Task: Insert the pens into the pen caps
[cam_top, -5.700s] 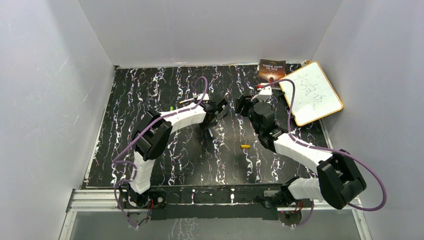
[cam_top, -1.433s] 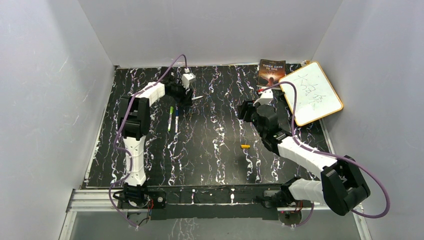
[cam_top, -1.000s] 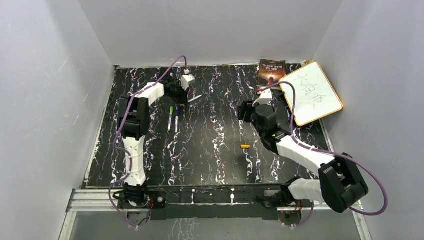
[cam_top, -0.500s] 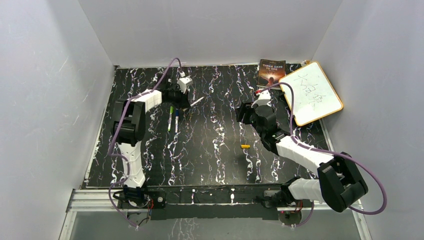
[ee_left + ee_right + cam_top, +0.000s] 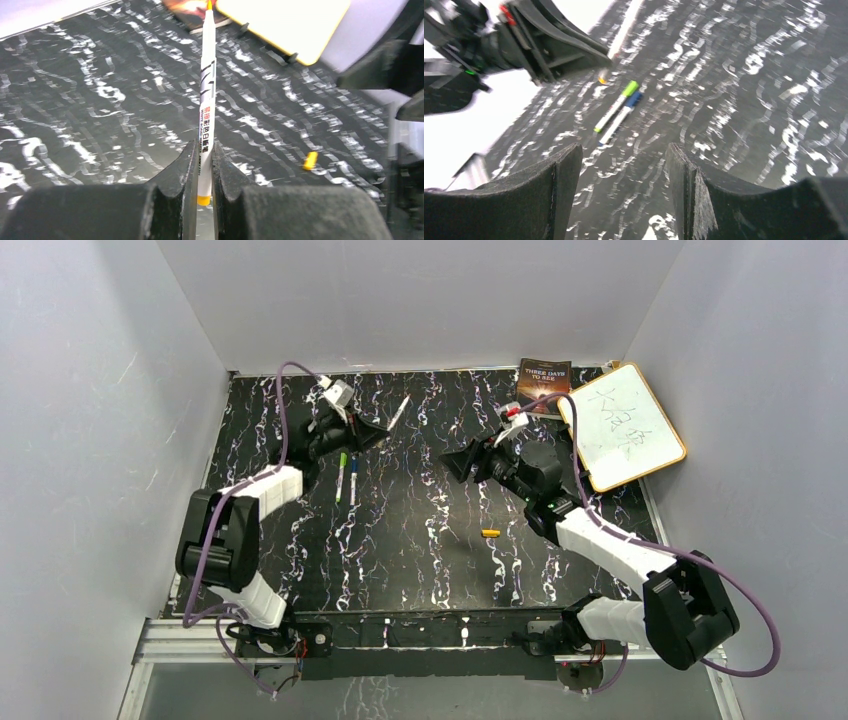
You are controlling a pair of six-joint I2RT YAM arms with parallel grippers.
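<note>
Pinching the plain white pen (image 5: 206,95) near its orange tail, the left claw (image 5: 202,150) had its jaws pressed tight on the barrel. Most of the pen stuck out ahead of them in the air, its yellowish tip aimed towards the back of the counter, slanting a little right.

The right claw (image 5: 623,150) hung spread and empty, facing the left one from the middle of the counter. Below and to the left of the left claw's tips, the green-ended pen (image 5: 616,106) and the blue-ended pen (image 5: 621,118) lay side by side, nearly touching. They looked capped already, though I couldn't swear to it. The orange-yellow cap (image 5: 490,533) lay alone, nearer the arms' bases and well apart from both claws. A whiteboard (image 5: 622,426) and a book (image 5: 543,381) sat in the far right corner.

To my eye the pen was light, stiff and smooth-barrelled, so it could swivel or slide in a grip that far back. A hold closer to the tip would steady it for pushing. The cap looked feather-light and round, liable to roll or skitter at a nudge. I'd have taken it across its middle, leaving its open mouth free.
</note>
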